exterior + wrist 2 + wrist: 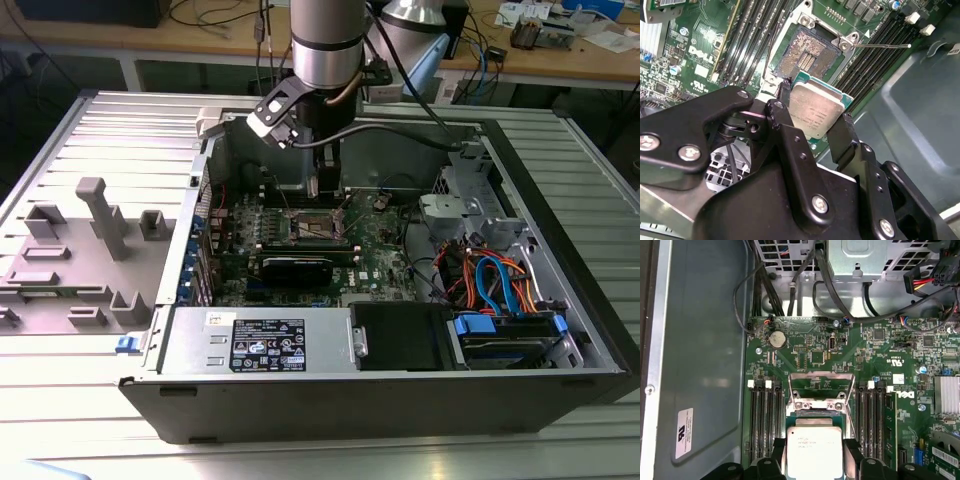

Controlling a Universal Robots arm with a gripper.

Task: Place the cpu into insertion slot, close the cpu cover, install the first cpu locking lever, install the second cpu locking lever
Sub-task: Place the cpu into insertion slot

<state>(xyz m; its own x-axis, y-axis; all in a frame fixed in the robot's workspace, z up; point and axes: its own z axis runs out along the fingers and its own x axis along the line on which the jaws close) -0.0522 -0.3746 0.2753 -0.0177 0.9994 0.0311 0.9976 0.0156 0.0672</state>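
In the exterior view we see the arm come down from above into the open computer case (560, 330), which lies on a ribbed metal table (90, 400). The gripper (322, 185) hangs over the green motherboard (385, 262), just above the insertion slot (318, 226); at the exterior view's left a grey fixture tray (75, 250) lies beside the case. In the second wrist view we see the gripper (815, 107) closed on the cpu (815, 112): its two black fingers (842, 134) press on opposite edges of the chip, with only the chip's width between them. The cpu is tilted and held in the air just beside the insertion slot (807, 52), whose brownish contact field lies bare. A thin metal lever (885, 46) stands away from the socket, over the memory slots (747, 40). In the first wrist view we see the cpu (814, 452) between the fingers (852, 456), its silver top facing the camera. Just beyond it the cpu cover (822, 377) stands lifted open as a metal frame, with memory slots (762, 420) at both sides and a round coin battery (777, 339) farther on the board.
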